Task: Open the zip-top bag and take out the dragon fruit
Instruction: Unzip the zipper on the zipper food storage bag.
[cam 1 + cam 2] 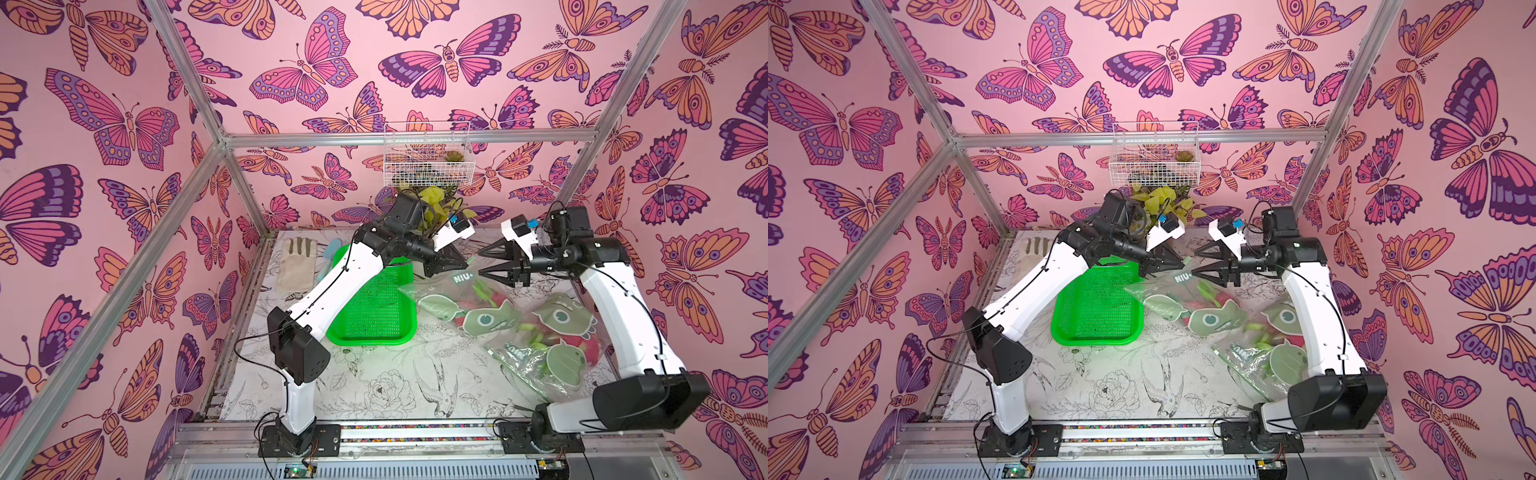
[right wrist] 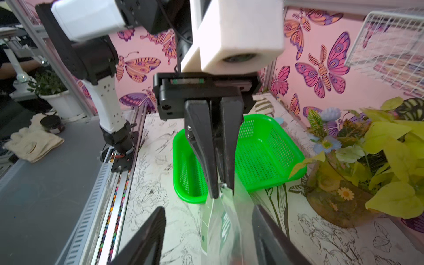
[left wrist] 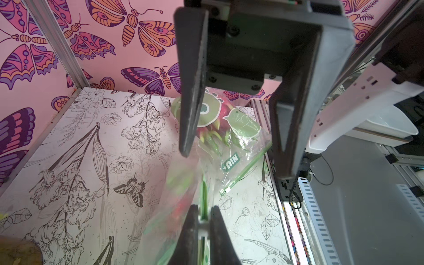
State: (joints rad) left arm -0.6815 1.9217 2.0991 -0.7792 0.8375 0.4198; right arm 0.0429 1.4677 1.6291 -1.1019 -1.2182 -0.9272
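Bag [image 1: 436, 303] edge clamped in left gripper [image 2: 221, 191], right gripper [image 1: 484, 262] jaws apart beside it

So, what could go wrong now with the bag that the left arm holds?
1. The left end effector pinches only the zip edge of the bag, and the right end effector stands open, so the weight of the dragon fruit may pull the plastic free.
2. The right one may catch both walls, and the zip would not part.
3. A second bag lies by the right arm and may get dragged.
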